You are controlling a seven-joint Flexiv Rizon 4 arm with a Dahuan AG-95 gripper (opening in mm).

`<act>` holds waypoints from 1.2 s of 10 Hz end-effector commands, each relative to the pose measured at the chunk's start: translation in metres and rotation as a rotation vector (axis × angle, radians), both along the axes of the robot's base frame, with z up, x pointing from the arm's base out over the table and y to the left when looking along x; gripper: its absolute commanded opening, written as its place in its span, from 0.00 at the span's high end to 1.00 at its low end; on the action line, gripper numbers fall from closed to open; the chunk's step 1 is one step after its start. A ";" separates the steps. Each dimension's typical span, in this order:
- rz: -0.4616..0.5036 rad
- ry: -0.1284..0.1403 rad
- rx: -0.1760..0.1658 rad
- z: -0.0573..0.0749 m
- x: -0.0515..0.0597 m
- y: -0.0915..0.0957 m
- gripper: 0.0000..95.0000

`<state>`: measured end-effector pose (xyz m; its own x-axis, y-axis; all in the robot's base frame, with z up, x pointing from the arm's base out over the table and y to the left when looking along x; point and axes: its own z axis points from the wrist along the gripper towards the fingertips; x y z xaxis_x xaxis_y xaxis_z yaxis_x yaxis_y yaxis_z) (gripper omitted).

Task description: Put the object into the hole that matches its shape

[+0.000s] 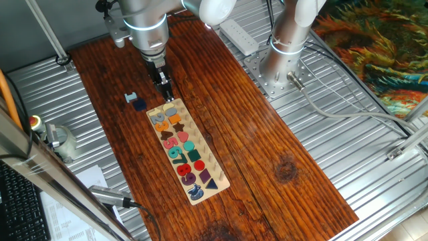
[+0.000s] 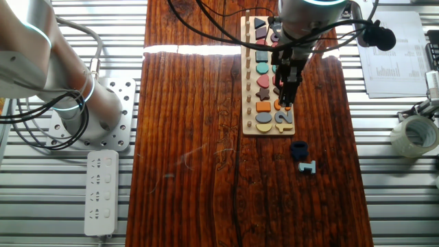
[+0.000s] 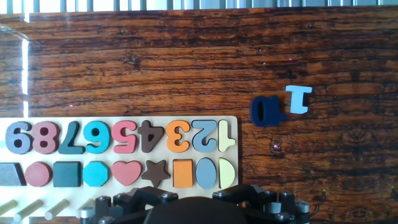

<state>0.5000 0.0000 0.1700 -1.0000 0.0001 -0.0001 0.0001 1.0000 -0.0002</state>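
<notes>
Navy piece (image 2: pixel 298 149) lies on table (image 2: pixel 192 137) beside board (image 2: pixel 251 103).

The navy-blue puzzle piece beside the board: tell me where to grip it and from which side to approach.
Come straight down on the navy-blue piece: it lies flat on the table, so only its rim offers hold. Close the claw across its narrower width. Avoid the side facing the pale blue piece, which sits very close.
</notes>
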 end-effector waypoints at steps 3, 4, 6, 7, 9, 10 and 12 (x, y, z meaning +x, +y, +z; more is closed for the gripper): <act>0.126 0.018 -0.042 0.005 -0.002 0.002 1.00; 0.125 0.021 -0.043 0.006 -0.002 0.002 1.00; 0.120 0.026 -0.044 0.006 -0.002 0.002 1.00; 0.116 0.028 -0.046 0.005 -0.002 0.002 1.00; 0.121 0.036 -0.048 0.002 -0.001 0.000 1.00; 0.124 0.036 -0.051 -0.003 0.001 -0.001 1.00; 0.125 0.042 -0.068 -0.016 0.005 -0.007 1.00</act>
<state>0.5045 -0.0066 0.1533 -0.9911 -0.1245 0.0471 -0.1274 0.9897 -0.0655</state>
